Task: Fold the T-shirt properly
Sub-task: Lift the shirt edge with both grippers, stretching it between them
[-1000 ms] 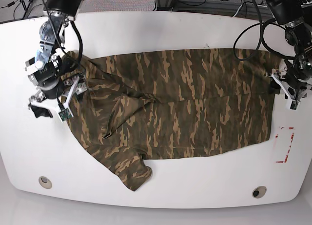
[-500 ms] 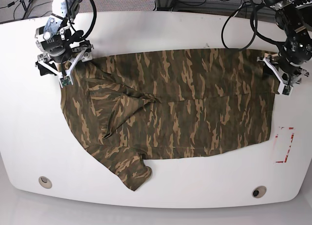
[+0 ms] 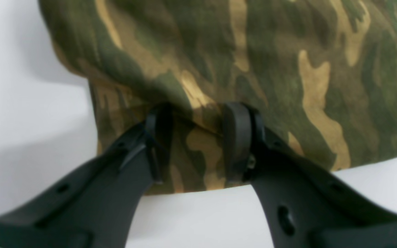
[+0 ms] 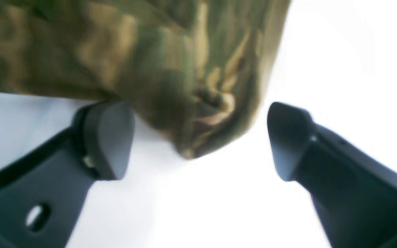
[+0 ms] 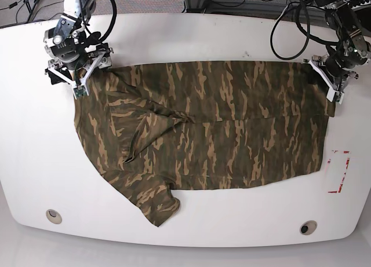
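T-shirt (image 5: 203, 128): lay partly folded on the white table (image 5: 191, 35).
Left gripper (image 3: 198, 144): I pinched the hem, jaws half-closed.
Right gripper (image 4: 198, 141): I straddled a corner, wide open, holding nothing.
Next: I judged closing it, then lifting both corners together.

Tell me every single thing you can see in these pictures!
Camouflage-print fabric T-shirt: one, olive green, brown and tan, partly folded, across the middle of the table.
White rounded table: one, under everything.
Round metal inserts: two, grey, near the table's front corners.
Red outlined mark: one, near the table's edge beside the shirt hem.
Black cables: several, at the table's far edge.
Left tool: one, black, fingers straddling a shirt-edge fold.
Right tool: one, black, open around a shirt corner.
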